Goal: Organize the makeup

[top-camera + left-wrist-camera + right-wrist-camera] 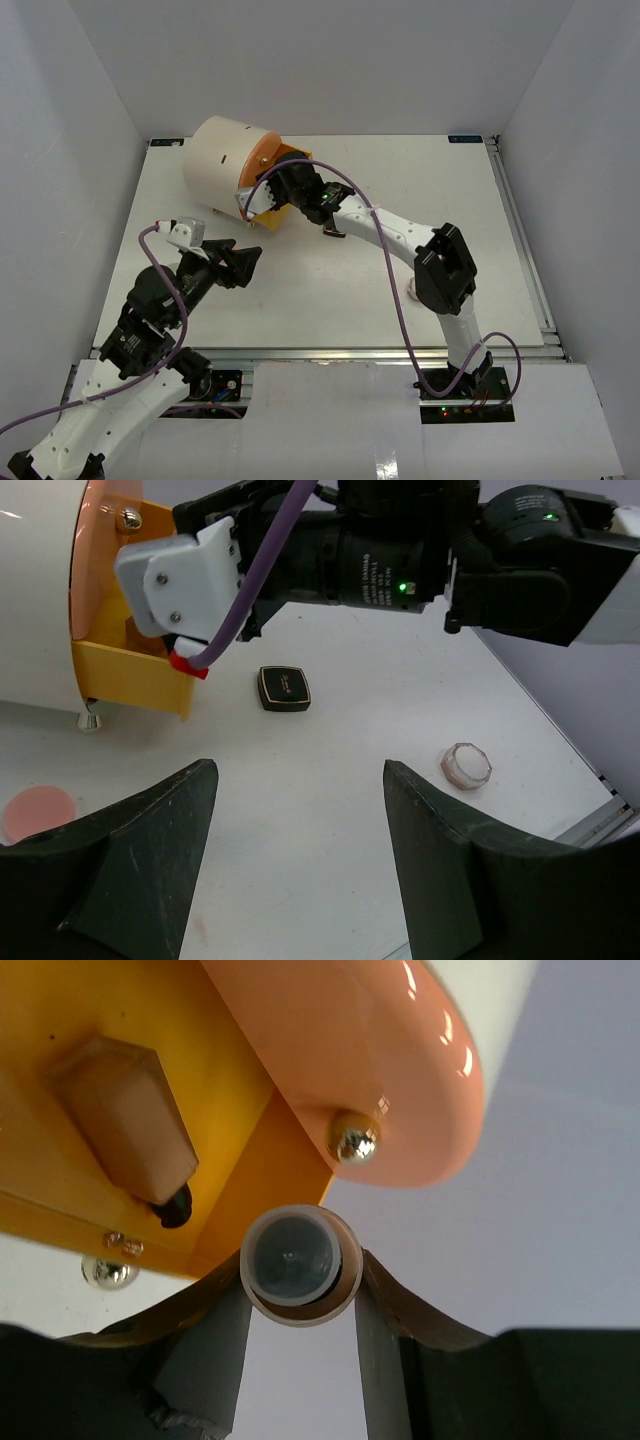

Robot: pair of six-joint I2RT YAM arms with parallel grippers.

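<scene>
The right wrist view alone shows a small round jar (290,1260), pale at the rim and dark in the middle. It is pinched between the narrowed fingers of the right gripper (300,1290), just beside a corner of the open yellow drawer (240,1100). A tan bottle (120,1120) with a dark cap lies in that drawer. Above it is an orange drawer front with a shiny knob (353,1140).

The left wrist view best shows the loose pieces on the table (380,710). A black-and-gold square compact (284,688) lies near the drawer, a clear jar (467,766) is well off to the right, and a pink pad (38,813) is at the left edge. The left gripper (300,830) hangs above them, spread wide and holding nothing.

From overhead, the cream cylinder (225,160) stands at the far left of the table with the right arm reaching to its front. The compact is partly hidden there.
</scene>
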